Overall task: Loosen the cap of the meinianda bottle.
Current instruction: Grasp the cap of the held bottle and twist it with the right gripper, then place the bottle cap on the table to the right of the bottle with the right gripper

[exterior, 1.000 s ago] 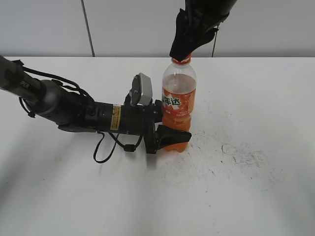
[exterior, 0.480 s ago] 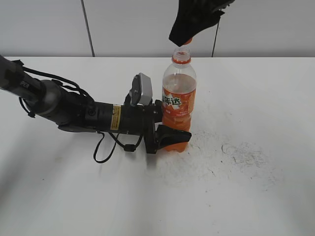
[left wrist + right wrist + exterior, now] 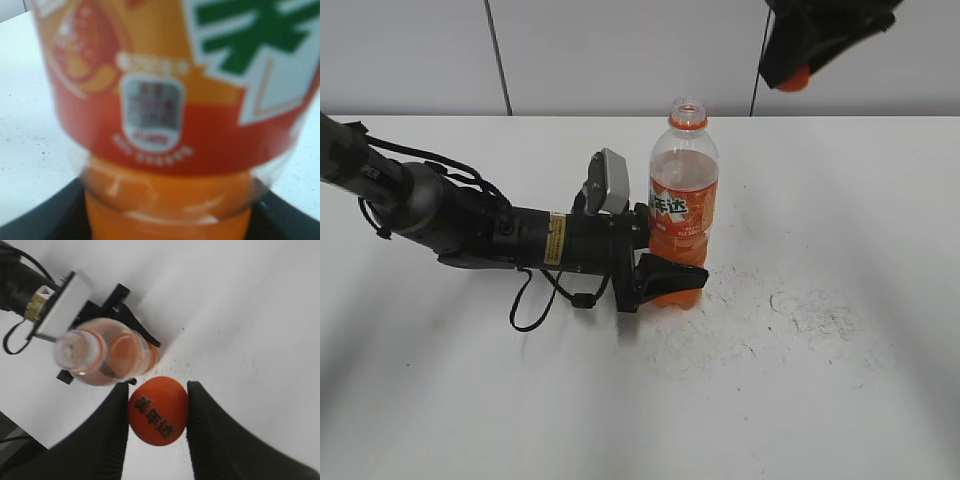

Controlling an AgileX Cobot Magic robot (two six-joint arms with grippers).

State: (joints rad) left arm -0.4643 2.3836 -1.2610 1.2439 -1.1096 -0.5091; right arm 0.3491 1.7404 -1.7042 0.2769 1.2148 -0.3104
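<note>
The meinianda bottle stands upright at the table's middle, its mouth bare above the orange neck ring. My left gripper is shut around its lower body, one black finger wrapping the front. In the left wrist view the bottle fills the frame, with black fingers showing at the bottom corners. The orange cap is off the bottle, held high at the upper right by my right gripper. From the right wrist view the cap is pinched between two black fingers, with the open bottle mouth below to the left.
The white table has a scuffed, speckled patch right of the bottle. My left arm lies low across the table from the left edge, with a loose cable loop beside it. A pale wall stands behind.
My right gripper has lifted the cap off the bottle's mouth and carried it up and to the right. The bottle and left arm have stayed still.
</note>
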